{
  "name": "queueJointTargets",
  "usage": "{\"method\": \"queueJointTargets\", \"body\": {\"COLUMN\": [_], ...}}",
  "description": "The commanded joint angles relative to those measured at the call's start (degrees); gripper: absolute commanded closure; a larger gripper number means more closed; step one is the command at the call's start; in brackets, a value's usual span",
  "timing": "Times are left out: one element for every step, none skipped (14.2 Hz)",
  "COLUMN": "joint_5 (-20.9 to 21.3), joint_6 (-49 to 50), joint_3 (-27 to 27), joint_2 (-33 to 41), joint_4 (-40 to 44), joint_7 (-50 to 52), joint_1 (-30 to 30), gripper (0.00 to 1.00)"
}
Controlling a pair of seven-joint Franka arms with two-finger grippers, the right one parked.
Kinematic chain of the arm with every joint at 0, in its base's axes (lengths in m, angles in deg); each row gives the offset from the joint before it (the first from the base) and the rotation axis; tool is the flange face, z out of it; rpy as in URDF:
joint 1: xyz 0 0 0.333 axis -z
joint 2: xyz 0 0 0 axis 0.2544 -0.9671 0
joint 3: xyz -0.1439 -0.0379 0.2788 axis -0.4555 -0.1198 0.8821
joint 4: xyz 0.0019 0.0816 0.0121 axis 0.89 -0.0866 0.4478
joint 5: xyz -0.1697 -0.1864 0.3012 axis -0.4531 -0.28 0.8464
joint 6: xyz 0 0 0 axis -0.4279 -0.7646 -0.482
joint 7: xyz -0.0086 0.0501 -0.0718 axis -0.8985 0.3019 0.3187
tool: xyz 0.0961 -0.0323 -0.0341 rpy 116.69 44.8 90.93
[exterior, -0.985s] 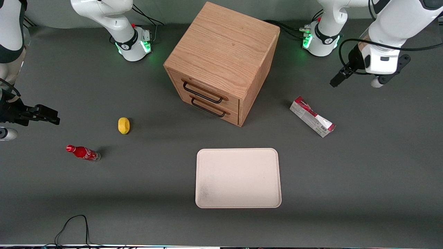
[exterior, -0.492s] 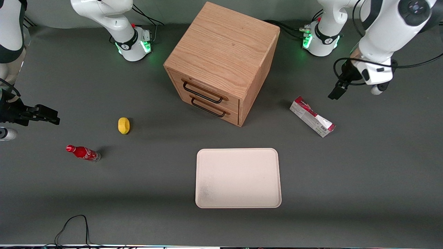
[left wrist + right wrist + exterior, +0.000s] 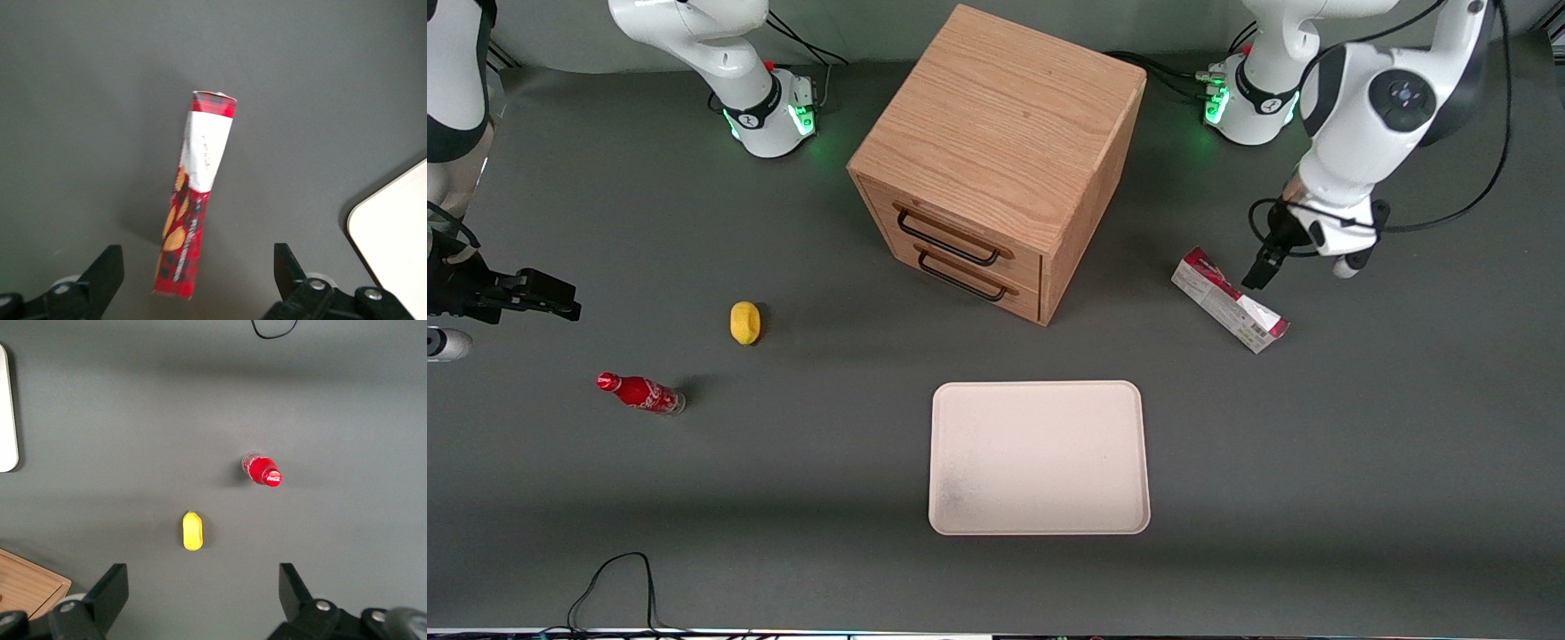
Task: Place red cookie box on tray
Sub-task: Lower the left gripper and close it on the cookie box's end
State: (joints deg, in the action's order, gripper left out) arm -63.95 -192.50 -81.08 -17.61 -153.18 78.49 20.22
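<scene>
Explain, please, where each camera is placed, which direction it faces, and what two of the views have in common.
Front view: high, facing the arms, looking down on cabinet, tray, red cookie box; the gripper hangs above the box.
Left wrist view: on the working arm, looking down on the box between open fingers.
Right wrist view: on the parked arm, looking down on bottle and lemon.
Front and left wrist views share box and tray.

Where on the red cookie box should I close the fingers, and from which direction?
Grip the red cookie box at mid-length, across its narrow width, coming straight down. It lies flat and alone on the table, long and thin. The open gripper, above its end, probably spans that width easily.
</scene>
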Motion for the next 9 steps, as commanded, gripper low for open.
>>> {"method": "queueJointTargets", "body": {"joint_5": [0.0, 0.3, 1.3, 1.6, 1.7, 1.7, 1.8, 2.8, 4.6], "joint_6": [-8.5, -9.5, -10.4, -12.2, -13.5, -14.8, -15.5, -15.7, -15.9], "joint_3": [0.0, 0.0, 0.0, 0.0, 0.0, 0.0, 0.1, 0.1, 0.1], "joint_2": [-3.6, -5.1, -6.3, -7.5, -8.9, -10.0, -10.8, -11.6, -12.2], "joint_4": [-3.2, -3.2, -3.2, -3.3, -3.3, -3.3, -3.4, -3.4, -3.4], "joint_7": [1.0, 1.0, 1.0, 1.0, 1.0, 1.1, 1.0, 1.0, 1.1], "joint_1": [0.5, 0.4, 0.3, 0.2, 0.3, 0.4, 0.5, 0.4, 0.1], "gripper": [0.0, 0.0, 0.0, 0.0, 0.0, 0.0, 0.0, 0.0, 0.0]}}
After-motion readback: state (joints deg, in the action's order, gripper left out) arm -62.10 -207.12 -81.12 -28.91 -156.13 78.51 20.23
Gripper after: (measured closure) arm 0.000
